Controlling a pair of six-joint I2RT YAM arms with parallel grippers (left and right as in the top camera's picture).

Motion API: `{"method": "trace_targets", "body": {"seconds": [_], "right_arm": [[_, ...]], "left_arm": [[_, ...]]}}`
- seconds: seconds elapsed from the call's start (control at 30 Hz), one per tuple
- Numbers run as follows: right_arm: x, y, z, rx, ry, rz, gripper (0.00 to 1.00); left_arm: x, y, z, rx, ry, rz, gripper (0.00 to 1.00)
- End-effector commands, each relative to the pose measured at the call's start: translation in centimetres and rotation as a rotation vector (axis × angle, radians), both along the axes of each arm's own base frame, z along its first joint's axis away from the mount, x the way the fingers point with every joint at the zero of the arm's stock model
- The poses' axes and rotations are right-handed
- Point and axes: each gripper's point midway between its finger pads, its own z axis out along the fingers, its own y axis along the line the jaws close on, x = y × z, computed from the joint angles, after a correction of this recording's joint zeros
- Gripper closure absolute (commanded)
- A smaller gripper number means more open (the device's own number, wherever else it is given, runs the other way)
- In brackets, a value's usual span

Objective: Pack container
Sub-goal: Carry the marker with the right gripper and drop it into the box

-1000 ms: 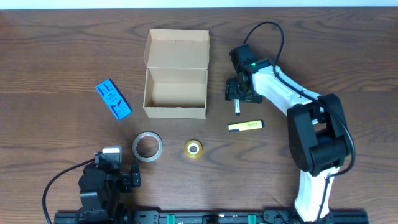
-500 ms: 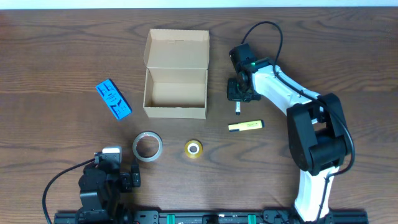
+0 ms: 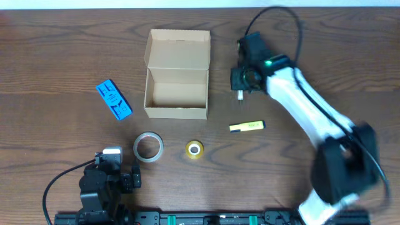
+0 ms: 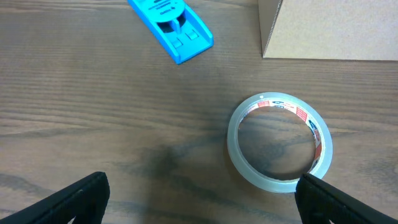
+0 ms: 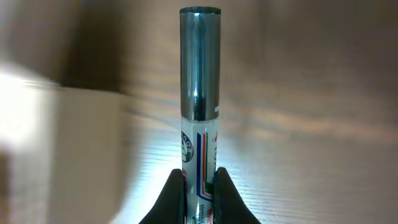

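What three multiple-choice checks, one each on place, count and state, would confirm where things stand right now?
1. Where does the yellow highlighter lie? A on the table, right of the container; B inside it; C on its lid.
2. How many tape rolls are out? A one; B two; C four.
3. The right gripper is: A open; B shut on a roll; C shut on the pen.
1 A, bare wood lies under it. 2 B, a clear roll and a yellow roll. 3 C, its fingers pinch the barrel.
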Motion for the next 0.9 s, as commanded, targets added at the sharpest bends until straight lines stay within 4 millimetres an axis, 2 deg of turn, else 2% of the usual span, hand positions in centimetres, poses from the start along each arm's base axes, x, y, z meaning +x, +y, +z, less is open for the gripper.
{"method": "trace_targets", "body": {"seconds": [0.0, 0.1, 0.17, 0.3, 0.67, 0.87], "right_arm": [[-0.5, 2.7, 6.0, -0.007, -0.165, 0.165, 0.99], [-0.6, 4.8, 8.4, -0.022, -0.238, 0.277, 0.99], [-0.7, 6.4, 9.4, -0.036, -0.279, 0.355, 0.99], [-0.5, 9.1, 9.6, -0.070, -0.335, 0.474, 0.99], [-0.2, 16.2, 2.8, -0.142, -0.312, 0.731, 0.99], [-1.4, 18.2, -0.9, -0.185, -0.259, 0.819, 0.98]], "left_arm": [[-0.9, 0.1, -1.2, 0.006, 0.054, 0.002, 0.05], [-0.9, 0.1, -1.2, 0.006, 0.054, 0.002, 0.05], [-0.8, 0.1, -1.2, 0.006, 0.054, 0.002, 0.05], [-0.9, 0.1, -1.2, 0.006, 0.054, 0.002, 0.05], [-0.9, 0.1, -1.2, 0.006, 0.054, 0.002, 0.05], [-0.9, 0.1, -1.2, 0.006, 0.054, 0.002, 0.05]]}}
